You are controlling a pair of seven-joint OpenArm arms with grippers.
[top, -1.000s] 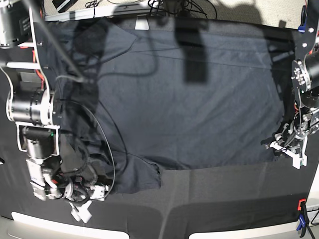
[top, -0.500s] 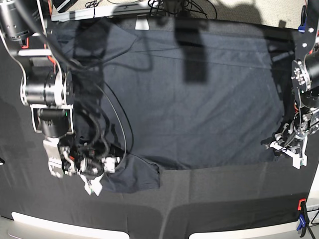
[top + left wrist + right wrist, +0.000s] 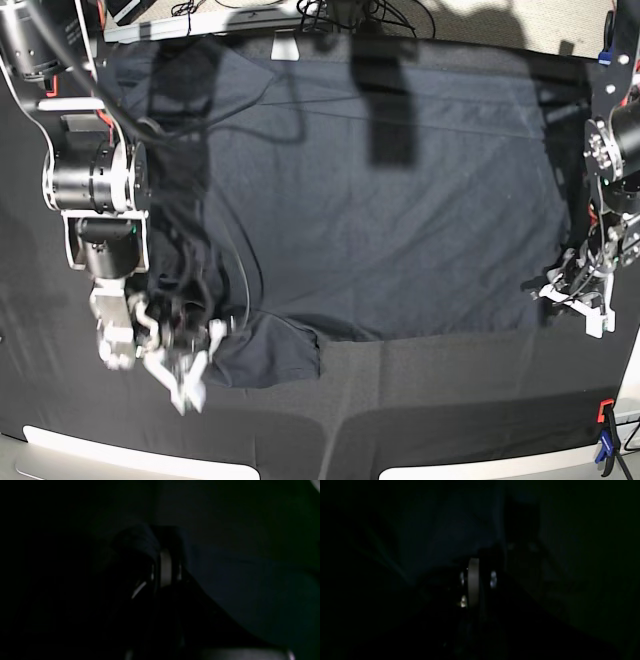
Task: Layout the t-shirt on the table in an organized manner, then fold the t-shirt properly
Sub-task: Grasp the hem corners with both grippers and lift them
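The dark navy t-shirt lies spread over most of the black table, one sleeve pointing toward the front. My right gripper is low at that sleeve's left edge, blurred. In the dim right wrist view its fingers stand together with dark cloth below their tips, so it looks shut above the sleeve. My left gripper sits at the shirt's right hem corner. The left wrist view shows it shut with t-shirt cloth bunched over the tips.
Red and blue clamps grip the table's front right corner, another the back right. The right arm's black cables hang over the shirt's left part. A pale table edge runs along the front.
My right arm has come down a little near the sleeve's edge, and its jaws have gone from wide open to closed. The left arm has stayed put.
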